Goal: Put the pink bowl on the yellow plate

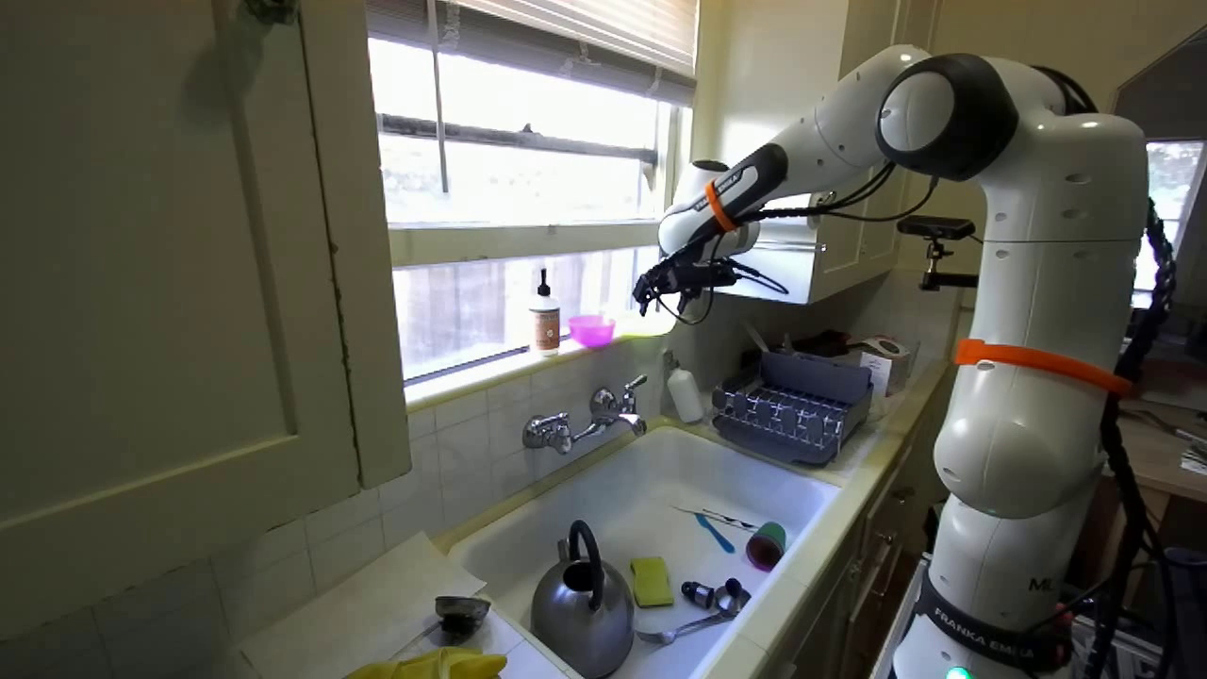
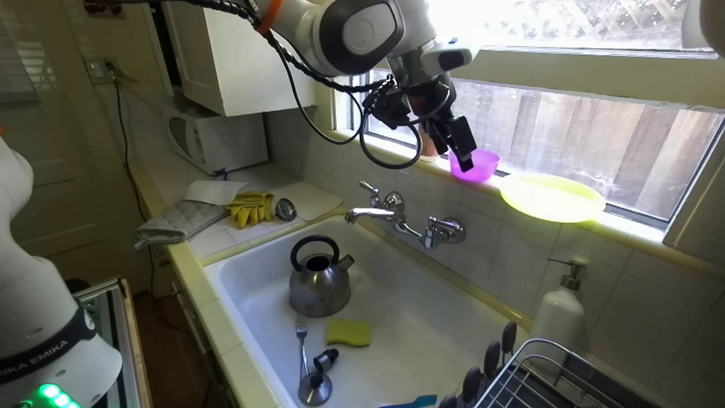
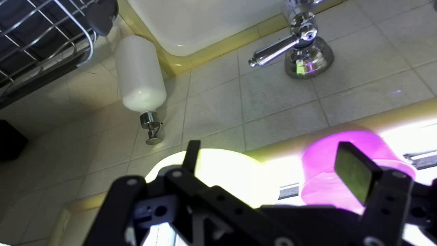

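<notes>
The pink bowl (image 1: 591, 332) stands upright on the window sill; it also shows in an exterior view (image 2: 483, 164) and in the wrist view (image 3: 321, 164). The yellow plate (image 2: 552, 198) lies on the sill beside the bowl, and shows overexposed in the wrist view (image 3: 235, 177). The whole plate (image 1: 651, 325) shows in an exterior view. My gripper (image 3: 273, 160) is open and empty above the sill. In the wrist view one finger overlaps the plate and the other overlaps the bowl. In an exterior view the gripper (image 2: 463, 150) partly covers the bowl's near side.
A soap bottle (image 1: 544, 321) stands on the sill beside the bowl. The chrome faucet (image 2: 391, 212) juts from the tiled wall below. A white dispenser (image 3: 140, 71) and a dish rack (image 1: 792, 405) stand near the sink. The sink holds a kettle (image 2: 320, 286) and a sponge (image 2: 348, 332).
</notes>
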You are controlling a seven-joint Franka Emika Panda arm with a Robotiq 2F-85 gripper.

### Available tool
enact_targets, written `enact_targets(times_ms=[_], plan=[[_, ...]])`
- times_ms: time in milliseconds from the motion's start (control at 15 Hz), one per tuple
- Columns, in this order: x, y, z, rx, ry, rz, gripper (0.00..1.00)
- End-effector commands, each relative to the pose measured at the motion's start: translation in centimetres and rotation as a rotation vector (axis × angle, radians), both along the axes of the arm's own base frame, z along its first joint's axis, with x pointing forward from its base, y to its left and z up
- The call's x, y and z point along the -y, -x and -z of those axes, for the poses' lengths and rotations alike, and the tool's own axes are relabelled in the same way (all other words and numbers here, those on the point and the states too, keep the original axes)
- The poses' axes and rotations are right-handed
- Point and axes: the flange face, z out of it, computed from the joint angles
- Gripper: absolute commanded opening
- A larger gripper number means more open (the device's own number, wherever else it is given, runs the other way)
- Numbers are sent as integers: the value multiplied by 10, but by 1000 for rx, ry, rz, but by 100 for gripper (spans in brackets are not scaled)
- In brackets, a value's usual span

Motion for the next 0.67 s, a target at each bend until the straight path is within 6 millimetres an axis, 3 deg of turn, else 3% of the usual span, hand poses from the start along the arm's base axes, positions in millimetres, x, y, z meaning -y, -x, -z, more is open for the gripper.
enact_targets(times_ms=[0,600], plan=[[13,-13,13,69,-4,77,100],[7,-41,18,163,-171,83,100]])
